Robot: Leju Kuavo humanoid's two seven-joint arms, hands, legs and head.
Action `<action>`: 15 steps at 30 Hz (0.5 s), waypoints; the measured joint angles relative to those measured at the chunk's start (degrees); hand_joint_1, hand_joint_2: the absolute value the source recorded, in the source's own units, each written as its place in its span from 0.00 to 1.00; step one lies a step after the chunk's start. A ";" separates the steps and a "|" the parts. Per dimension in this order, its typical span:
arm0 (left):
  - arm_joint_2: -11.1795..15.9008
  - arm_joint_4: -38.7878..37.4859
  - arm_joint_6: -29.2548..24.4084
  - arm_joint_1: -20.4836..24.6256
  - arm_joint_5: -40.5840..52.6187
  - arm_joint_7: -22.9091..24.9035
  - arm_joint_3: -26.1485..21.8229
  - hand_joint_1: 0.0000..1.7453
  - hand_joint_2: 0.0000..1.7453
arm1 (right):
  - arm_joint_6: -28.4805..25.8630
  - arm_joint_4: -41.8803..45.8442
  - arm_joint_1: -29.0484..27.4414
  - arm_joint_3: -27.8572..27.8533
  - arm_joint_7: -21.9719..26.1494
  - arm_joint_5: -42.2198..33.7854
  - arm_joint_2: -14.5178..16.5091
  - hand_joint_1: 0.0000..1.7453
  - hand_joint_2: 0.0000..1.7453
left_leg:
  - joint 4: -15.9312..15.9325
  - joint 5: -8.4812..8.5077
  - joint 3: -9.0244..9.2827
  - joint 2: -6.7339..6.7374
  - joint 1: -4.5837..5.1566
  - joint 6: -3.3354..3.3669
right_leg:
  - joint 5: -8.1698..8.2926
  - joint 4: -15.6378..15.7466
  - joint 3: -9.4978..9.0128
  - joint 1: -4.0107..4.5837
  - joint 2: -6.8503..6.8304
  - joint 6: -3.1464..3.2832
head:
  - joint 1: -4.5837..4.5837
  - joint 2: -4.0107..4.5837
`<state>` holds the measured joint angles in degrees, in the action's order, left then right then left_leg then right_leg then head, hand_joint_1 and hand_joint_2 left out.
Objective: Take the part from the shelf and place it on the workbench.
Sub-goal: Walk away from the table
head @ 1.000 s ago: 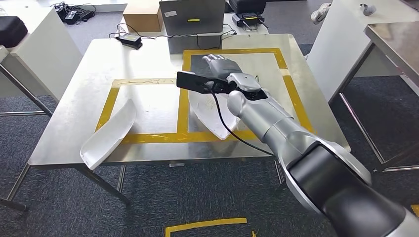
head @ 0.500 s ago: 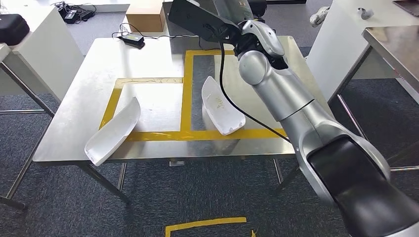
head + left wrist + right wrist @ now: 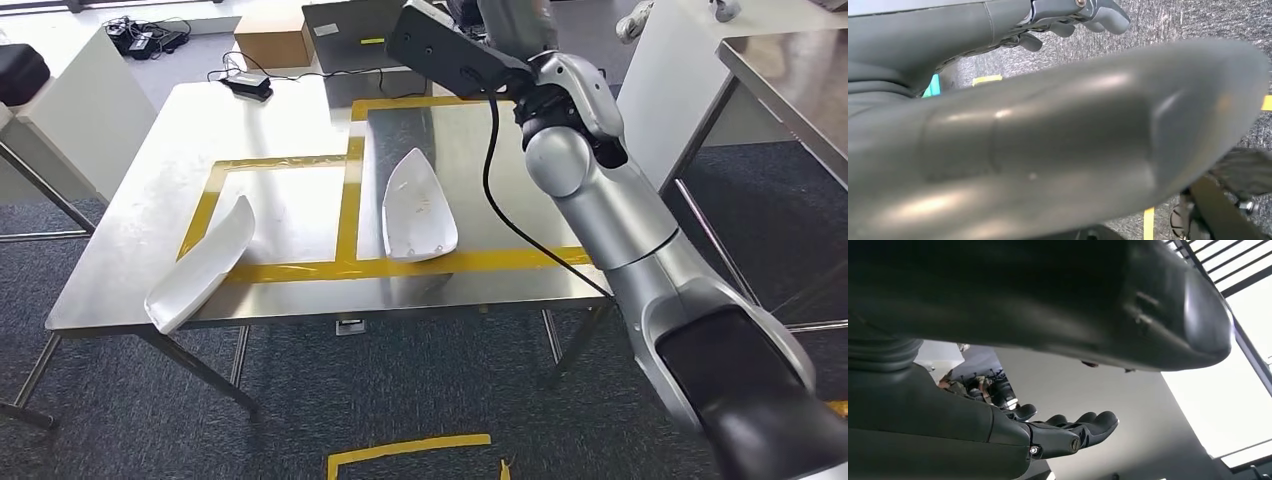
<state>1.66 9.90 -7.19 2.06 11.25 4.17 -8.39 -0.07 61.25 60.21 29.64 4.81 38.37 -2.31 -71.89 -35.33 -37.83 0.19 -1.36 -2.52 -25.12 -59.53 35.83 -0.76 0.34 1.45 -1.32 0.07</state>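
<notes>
Nearest the robot, a yellow floor mark (image 3: 410, 452) lies on the grey carpet before the bench (image 3: 130, 230). On the bench's near left edge a white part (image 3: 200, 265) lies with its long axis slanting from the near-left corner away to the right, overhanging the edge and crossing the tape (image 3: 290, 270) of the left-hand square. A second white part (image 3: 418, 215) lies inside the right-hand square, its near end touching the front tape line, its long axis running almost straight away from the robot, pointed tip far. The right arm (image 3: 600, 210) rises from the lower right over the bench's right side, with the right hand (image 3: 1068, 432) lifted high above the far edge; the right wrist view shows its fingers stretched out and apart with nothing in them. So the part lies below and toward the robot from that hand, well apart from it, and the placing looks done. The left hand (image 3: 1073, 15) hangs over the carpet, fingers loosely curled with nothing visibly held. Farther off, a box (image 3: 272, 42) and a laptop (image 3: 350, 30) stand beyond the bench.
</notes>
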 joint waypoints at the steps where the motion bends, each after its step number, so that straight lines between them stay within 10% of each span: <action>1: -0.01 0.01 0.00 0.02 0.01 -0.03 0.00 0.00 0.00 | 0.04 0.52 -0.54 -0.08 -0.05 0.10 -0.50 0.00 0.00 | -2.53 -0.86 -0.84 0.00 0.05 0.09 | 0.29 -0.01 0.38 0.17 -0.01 0.11 | 0.01 0.00; 3: -0.05 0.01 0.00 0.02 0.03 -0.07 0.00 0.00 0.00 | 0.16 1.28 -1.13 -0.35 -0.10 0.17 -1.37 0.00 0.00 | -1.40 0.56 0.53 0.00 0.22 0.57 | 0.96 -0.02 1.16 0.48 0.05 0.16 | 0.01 0.00; 7: -0.05 0.02 0.00 0.27 0.37 -0.08 0.00 0.00 0.00 | 0.38 2.19 -0.86 -1.34 -0.25 0.16 -2.83 0.00 0.00 | 11.75 4.70 8.28 -0.07 1.08 1.86 | 2.30 0.03 2.02 0.69 0.05 -0.57 | 0.04 0.00; 10: -0.11 0.02 0.00 0.39 0.82 0.01 0.00 0.00 0.00 | 0.54 2.40 -0.89 -1.75 -0.39 0.16 -3.95 0.00 0.00 | 12.95 5.60 7.99 -0.06 1.47 2.59 | 3.27 0.33 2.27 0.50 -0.06 -1.72 | 0.03 0.00; 12: -0.21 0.02 0.00 0.51 1.09 0.10 0.01 0.00 0.00 | 0.71 2.48 -1.03 -1.98 -0.54 0.16 -4.89 0.00 0.00 | 13.37 6.75 7.33 0.11 1.24 3.47 | 1.43 -1.16 3.16 0.40 -0.05 -2.33 | 0.13 0.00; 15: -0.26 0.03 0.00 0.68 1.33 0.10 0.02 0.00 0.00 | 0.81 2.86 -1.86 -2.52 -0.58 0.14 -6.18 0.00 0.00 | 13.46 8.59 5.28 0.26 1.13 4.12 | -5.93 -10.75 6.41 0.28 -0.07 -2.97 | 0.30 0.00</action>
<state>1.40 9.92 -7.19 2.74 12.57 4.27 -8.37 0.74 64.10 58.35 27.12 4.22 38.51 -8.49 -58.44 -26.74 -32.55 0.45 -0.23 1.61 -31.04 -70.28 42.25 -0.48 0.26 -1.52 -1.02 0.07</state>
